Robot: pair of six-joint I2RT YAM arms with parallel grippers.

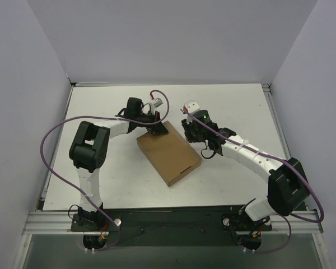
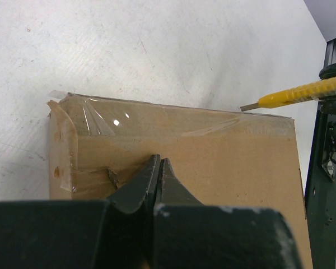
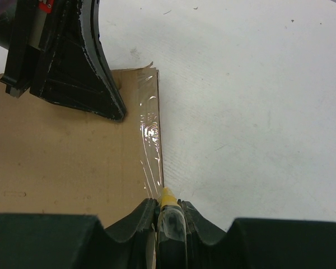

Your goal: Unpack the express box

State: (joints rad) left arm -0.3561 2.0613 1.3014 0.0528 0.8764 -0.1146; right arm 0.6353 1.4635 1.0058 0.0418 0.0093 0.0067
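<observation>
Closest to the left wrist lens, the left gripper (image 2: 158, 165) has its two dark fingers pressed together with nothing between them. Their tips sit over the brown lid of the express box (image 2: 213, 151), a little short of its far edge. Beyond the fingertips, clear tape (image 2: 101, 117) runs along that edge and wrinkles down the corner to their left. This view alone shows the nicks and creased cardboard just left of the tips. Off to their right, a yellow utility knife (image 2: 302, 93) reaches in with a short grey blade end showing, short of the far right corner of the box.

From the right wrist, the right gripper (image 3: 168, 206) is closed narrowly on the knife, whose yellow nose pokes out between the fingertips. The nose points along the taped side edge of the box, which lies ahead and to the left of these fingers, with bare white table (image 3: 257, 112) to their right. The blade itself is hidden here, so whether it touches the tape cannot be told. Ahead on the left, the left gripper's tip appears to rest on the lid.

Only the overhead camera gives the whole layout. The box lies flat and closed, skewed on the table between the two arms, with the left gripper at its far end and the right one beside its right long edge.
</observation>
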